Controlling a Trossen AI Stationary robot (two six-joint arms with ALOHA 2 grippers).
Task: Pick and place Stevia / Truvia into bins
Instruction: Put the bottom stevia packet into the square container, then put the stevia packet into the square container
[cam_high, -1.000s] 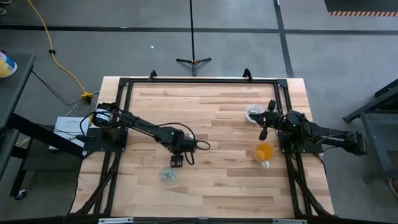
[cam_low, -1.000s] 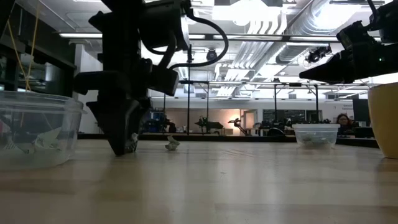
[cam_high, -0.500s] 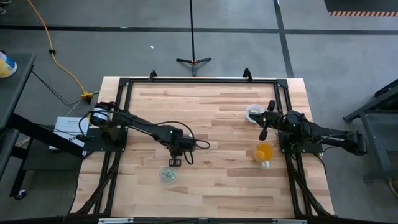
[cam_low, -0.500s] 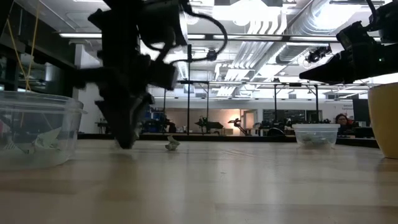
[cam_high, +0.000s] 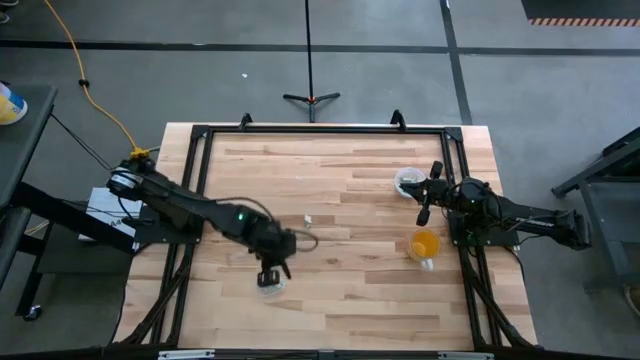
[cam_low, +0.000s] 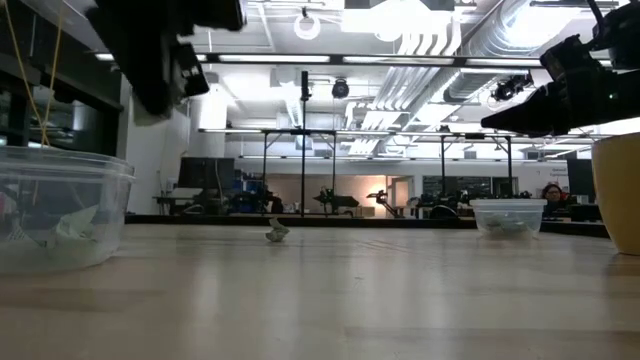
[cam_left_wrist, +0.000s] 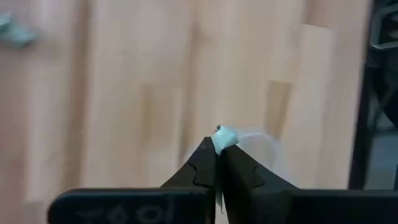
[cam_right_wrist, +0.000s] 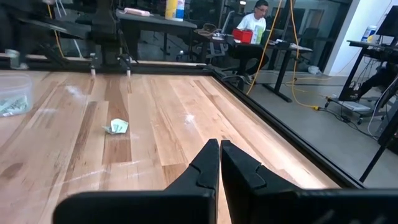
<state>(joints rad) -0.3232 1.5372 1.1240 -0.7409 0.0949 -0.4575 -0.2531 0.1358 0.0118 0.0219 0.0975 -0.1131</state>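
My left gripper (cam_high: 269, 272) is shut on a small pale sweetener packet (cam_left_wrist: 224, 137) and hangs above the near clear cup (cam_high: 270, 281), which holds several packets (cam_low: 60, 228). Another crumpled packet (cam_high: 308, 220) lies alone on the wood; it also shows in the low view (cam_low: 277, 233) and the right wrist view (cam_right_wrist: 116, 127). My right gripper (cam_high: 424, 205) is shut and empty, raised beside the far clear cup (cam_high: 408, 181), which also holds packets (cam_low: 508, 216). My left gripper pinches the packet between its two fingertips, and a small crumpled end (cam_left_wrist: 225, 135) sticks out past them. The fingers point down from above. The packet is lifted clear of the table, over the cup's rim (cam_left_wrist: 264, 149).
An orange translucent cup (cam_high: 424, 244) stands near the right arm, at the right edge of the low view (cam_low: 620, 190). A black frame (cam_high: 300, 130) runs around the wooden table. A person sits at a desk beyond the table (cam_right_wrist: 252, 22).
My left gripper has risen from the table with a packet and gone toward the near edge, and it now stands over the near clear cup. The packet that lay at its fingertips is off the wood.
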